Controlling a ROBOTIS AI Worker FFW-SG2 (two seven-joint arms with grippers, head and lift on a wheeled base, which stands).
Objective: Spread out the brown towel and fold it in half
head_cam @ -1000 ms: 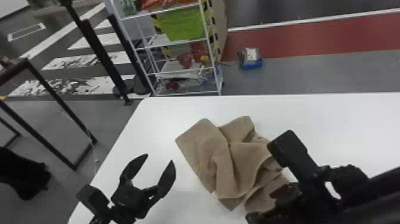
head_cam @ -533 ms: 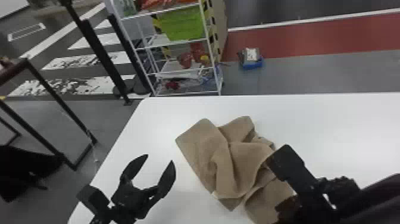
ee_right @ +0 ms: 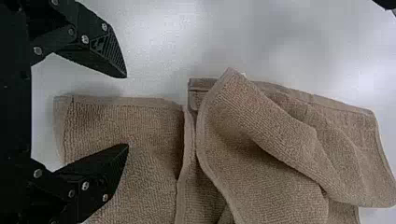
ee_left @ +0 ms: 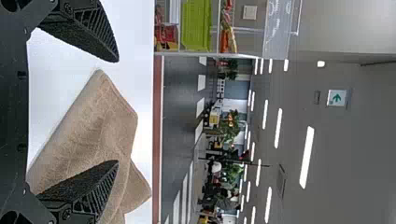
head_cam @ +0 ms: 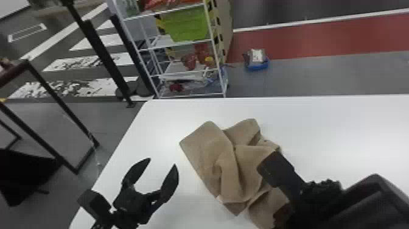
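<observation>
The brown towel (head_cam: 225,164) lies crumpled on the white table, with overlapping folds in its middle. Left of it in the head view, my left gripper (head_cam: 162,161) stands open over the table, holding nothing; in the left wrist view the left gripper (ee_left: 117,112) has the towel (ee_left: 88,135) beyond it. My right gripper (head_cam: 281,210) is over the towel's near right part, its arm covering some cloth. Seen from the right wrist, the right gripper (ee_right: 127,112) is open, one finger above the towel (ee_right: 271,154) and the other above bare table.
The white table (head_cam: 350,128) extends to the right beyond the towel. Past its far edge stands a white wire shelf (head_cam: 179,73) with a green bin (head_cam: 190,26). A dark metal frame (head_cam: 54,94) stands on the floor at the left.
The right arm has shifted down toward the towel. My left gripper and the towel look unmoved.
</observation>
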